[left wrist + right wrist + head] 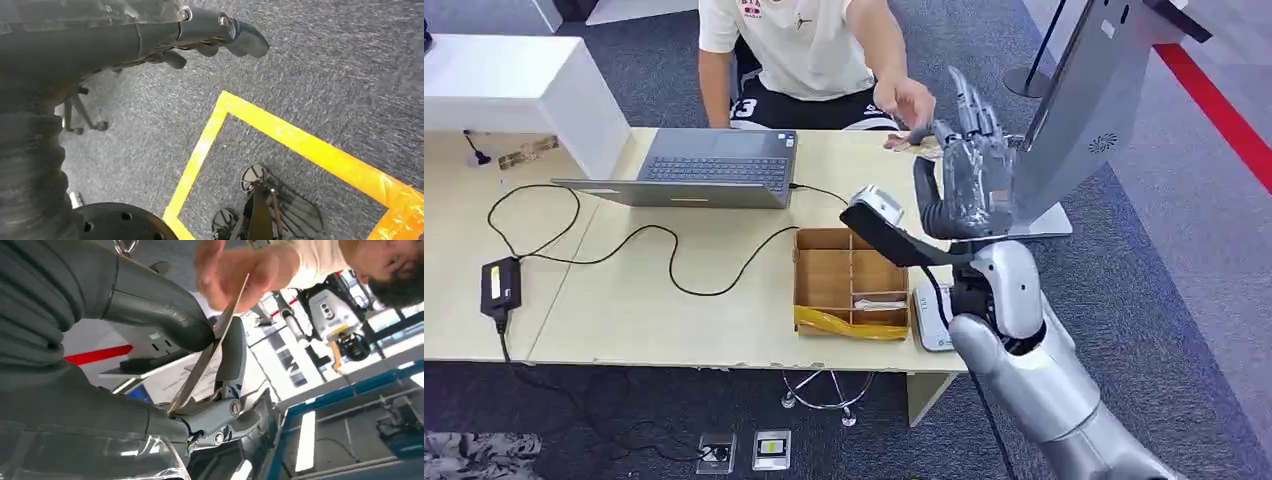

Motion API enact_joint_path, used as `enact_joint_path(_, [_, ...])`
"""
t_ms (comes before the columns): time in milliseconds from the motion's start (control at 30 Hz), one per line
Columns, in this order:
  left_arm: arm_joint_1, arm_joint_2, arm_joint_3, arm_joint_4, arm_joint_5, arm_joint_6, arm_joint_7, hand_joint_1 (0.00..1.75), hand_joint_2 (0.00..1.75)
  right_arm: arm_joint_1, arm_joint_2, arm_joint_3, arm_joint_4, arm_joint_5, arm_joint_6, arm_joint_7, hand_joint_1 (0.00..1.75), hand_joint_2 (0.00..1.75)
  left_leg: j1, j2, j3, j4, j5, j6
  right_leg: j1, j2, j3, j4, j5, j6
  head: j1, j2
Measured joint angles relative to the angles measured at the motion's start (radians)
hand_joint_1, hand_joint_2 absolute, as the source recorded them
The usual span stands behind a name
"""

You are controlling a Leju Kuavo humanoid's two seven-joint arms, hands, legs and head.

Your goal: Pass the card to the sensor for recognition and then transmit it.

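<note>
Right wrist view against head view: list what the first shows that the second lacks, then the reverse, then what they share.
Right wrist view alone: a close edge-on view of the card, pinched between the thick grey thumb and a darker finger, with the person's hand at its far end.

Head view alone: the laptop, the cardboard divider box, the black power adapter and its cable on the table, and the tilted grey sensor stand.

Both: the right hand raised with the card, and the person reaching toward it.
</note>
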Motion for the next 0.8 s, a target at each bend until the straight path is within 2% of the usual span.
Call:
enact_joint_path(167, [-0.001, 0.007, -0.002, 0.000, 0.014, -0.006, -0.008, 0.00, 1.75, -0.083, 0.064, 0.059, 0.117, 0.055, 0.071, 0.023, 1.75, 1.75, 0.000, -0.001, 0.000, 0.000, 0.000, 0.000, 0.000, -0.001, 0.000, 0.000, 0.000, 0.000, 0.000, 0.000])
enact_joint_path(267, [-0.001, 0.010, -0.002, 0.000, 0.029, -0.006, -0.008, 0.00, 1.75, -0.116, 0.091, 0.085, 0.188, 0.076, 0.089, 0.036, 1.75, 1.75, 0.000, 0.000, 0.000, 0.000, 0.000, 0.000, 0.000, -0.001, 0.000, 0.000, 0.000, 0.000, 0.001, 0.000])
enact_joint_path(433, [0.000, 0.010, -0.002, 0.000, 0.055, -0.006, -0.008, 0.00, 1.75, -0.167, 0.136, 0.117, 0.318, 0.086, 0.093, 0.053, 1.75, 1.75, 0.000, -0.001, 0.000, 0.000, 0.000, 0.000, 0.000, -0.001, 0.000, 0.000, 0.000, 0.000, 0.001, 0.000])
enact_joint_path(600, [0.000, 0.010, -0.001, 0.000, 0.091, -0.002, -0.036, 0.00, 1.75, -0.197, 0.177, 0.139, 0.426, 0.090, 0.092, 0.058, 1.75, 1.75, 0.000, -0.001, 0.000, 0.000, 0.000, 0.000, 0.000, -0.001, 0.000, 0.000, 0.000, 0.000, 0.001, 0.000])
enact_joint_path(733, [0.001, 0.010, 0.004, 0.000, 0.106, 0.004, -0.038, 0.00, 1.75, -0.228, 0.205, 0.154, 0.526, 0.113, 0.094, 0.085, 1.75, 1.75, 0.001, -0.001, 0.000, 0.000, 0.001, -0.001, 0.001, -0.001, 0.000, 0.000, 0.000, 0.000, 0.001, 0.000])
enact_joint_path(800, [0.002, 0.010, 0.004, 0.000, 0.112, 0.004, -0.038, 0.00, 1.75, -0.228, 0.210, 0.157, 0.545, 0.124, 0.095, 0.097, 0.00, 1.75, 0.001, -0.001, 0.000, 0.000, 0.001, -0.001, 0.001, -0.001, 0.000, 0.000, 0.000, 0.000, 0.001, 0.000])
